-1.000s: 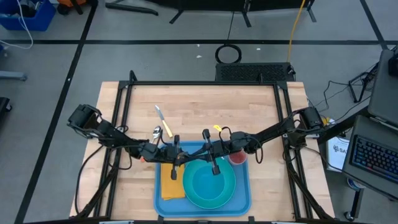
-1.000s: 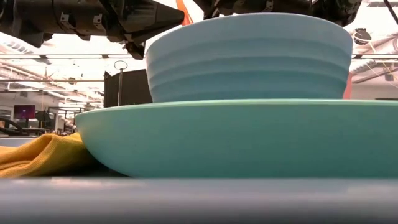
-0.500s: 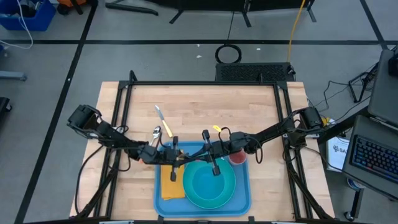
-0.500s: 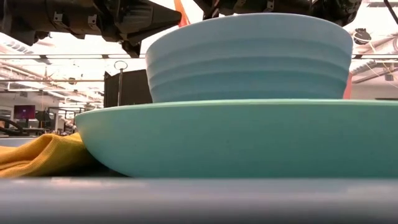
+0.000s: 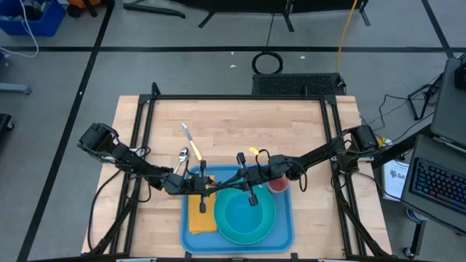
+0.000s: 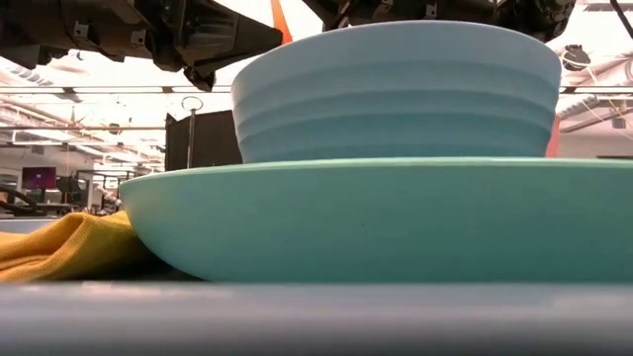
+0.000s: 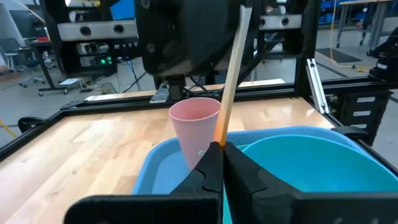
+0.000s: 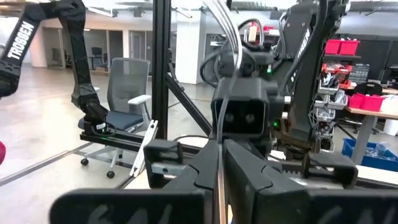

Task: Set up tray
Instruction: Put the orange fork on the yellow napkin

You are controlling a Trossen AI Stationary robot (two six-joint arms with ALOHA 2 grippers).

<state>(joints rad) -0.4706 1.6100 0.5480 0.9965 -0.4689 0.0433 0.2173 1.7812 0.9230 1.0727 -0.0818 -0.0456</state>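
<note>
The tray [image 5: 282,233] sits at the near middle of the wooden table [image 5: 240,124], and I work outward from the fingers. My left gripper [image 7: 222,163] is closed on a thin orange-and-tan utensil handle [image 7: 231,74] that stands nearly upright between the fingers [image 7: 205,171]; I cannot tell which utensil it is. My right gripper [image 8: 219,163] is pinched fully together, and from these views I cannot say whether it holds anything. From above, the left gripper [image 5: 201,191] hangs over the yellow napkin [image 5: 200,218] on the tray's left part, and the right gripper [image 5: 251,191] hovers over the far rim of the turquoise plate [image 5: 234,231], which carries a light-blue bowl [image 6: 396,94]. A pink cup [image 7: 194,127] stands in the tray's far right corner. A spoon [image 5: 183,154] and a knife [image 5: 191,138] lie on the wood beyond the tray. To do this step well, I would tip the handle flat, lower it onto the napkin beside the plate, and release only once it rests, keeping clear of the right gripper. The tray's long axis runs from left to right.
</note>
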